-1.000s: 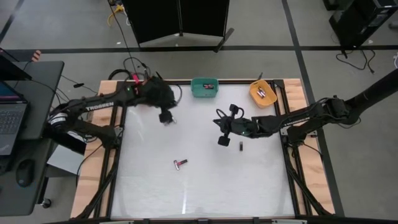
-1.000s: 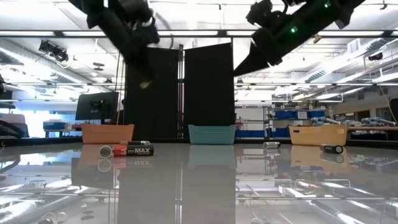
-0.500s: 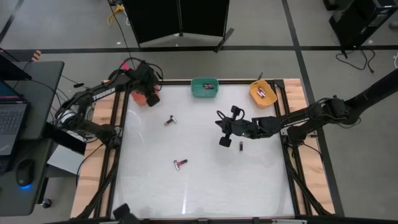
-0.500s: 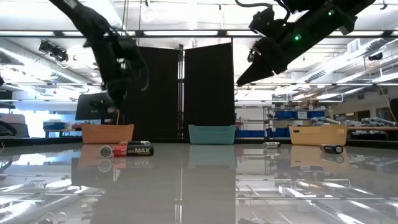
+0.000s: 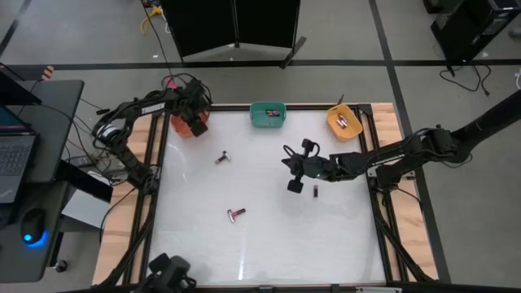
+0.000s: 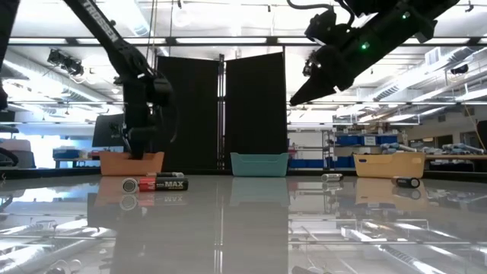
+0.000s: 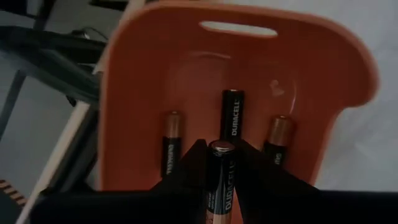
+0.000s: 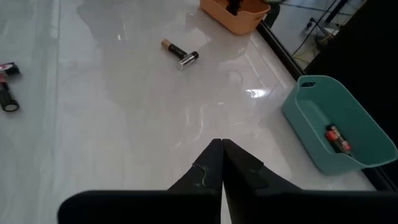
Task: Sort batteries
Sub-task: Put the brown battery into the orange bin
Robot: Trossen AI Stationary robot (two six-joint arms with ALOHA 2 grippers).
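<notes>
Left gripper (image 7: 219, 163) clamped a Duracell battery (image 7: 217, 180) over orange bin (image 7: 155, 68) (three more batteries inside, one reading Duracell (image 7: 232, 113)), "MAX" battery (image 6: 172, 183) lay mid-table, right gripper (image 8: 221, 155) clenched empty, teal bin (image 8: 323, 118) w/ red battery (image 8: 337, 139).

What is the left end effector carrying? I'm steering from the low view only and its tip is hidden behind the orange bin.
Observer: The left end effector is shut on a black and copper battery, held over the orange bin.
Operator: Is that bin empty?
Observer: No, three batteries already lie inside it.
Operator: And the right one?
Observer: The right end effector is shut and holds nothing, above the white table.
</notes>
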